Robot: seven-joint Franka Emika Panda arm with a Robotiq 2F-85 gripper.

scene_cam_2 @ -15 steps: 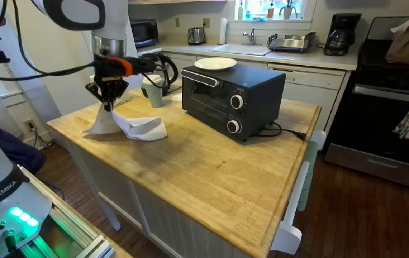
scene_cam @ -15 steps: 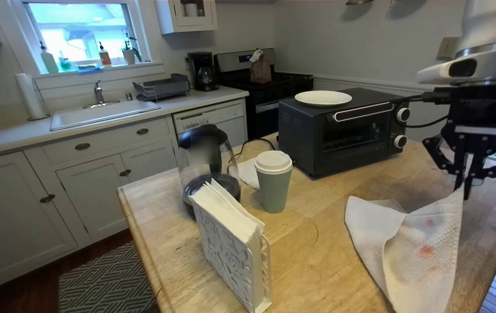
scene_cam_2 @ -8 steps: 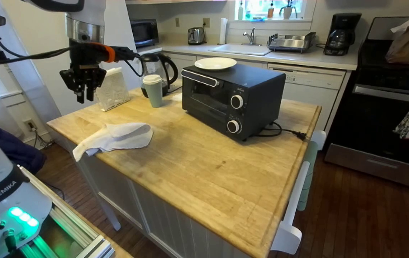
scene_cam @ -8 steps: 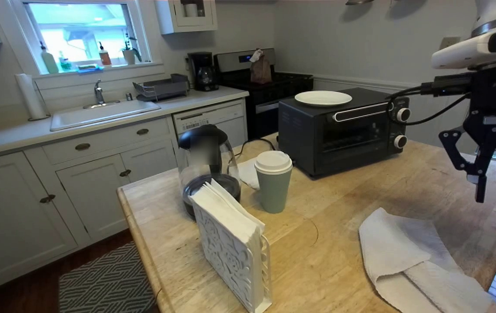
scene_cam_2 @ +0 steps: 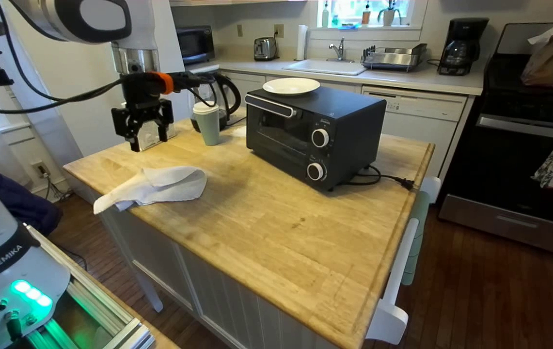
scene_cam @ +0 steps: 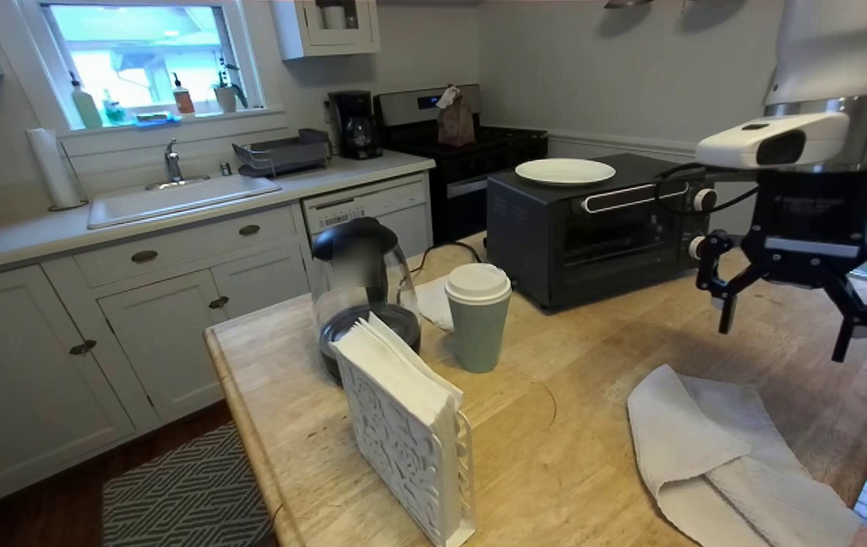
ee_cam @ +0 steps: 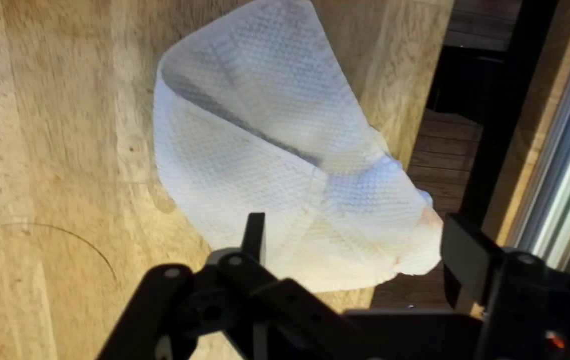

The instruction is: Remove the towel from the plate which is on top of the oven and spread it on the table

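Note:
The white towel [ee_cam: 245, 165] lies crumpled and partly folded on the wooden table [scene_cam_2: 266, 218], with faint reddish stains near one end. That end reaches out past the table's edge, as both the wrist view and an exterior view of the towel [scene_cam_2: 165, 184] show. Above it my gripper [scene_cam: 783, 342] hangs with its fingers spread wide and nothing between them. In the wrist view the towel passes beneath the gripper [ee_cam: 353, 225] without being held. A bare white plate [scene_cam_2: 291, 86] rests on top of the black toaster oven [scene_cam: 532, 235].
A green paper cup [scene_cam: 479, 334] with a white lid stands near the oven, beside a glass kettle [scene_cam: 361, 296]. The white napkin holder [scene_cam: 403, 433] is close by. Behind the oven, a power cord [scene_cam_2: 378, 179] trails over the table.
One second ago the jaws were shut on a raised towel corner. The towel has dropped onto the table, one end over the edge. The gripper drew away, opened wide and came back above it.

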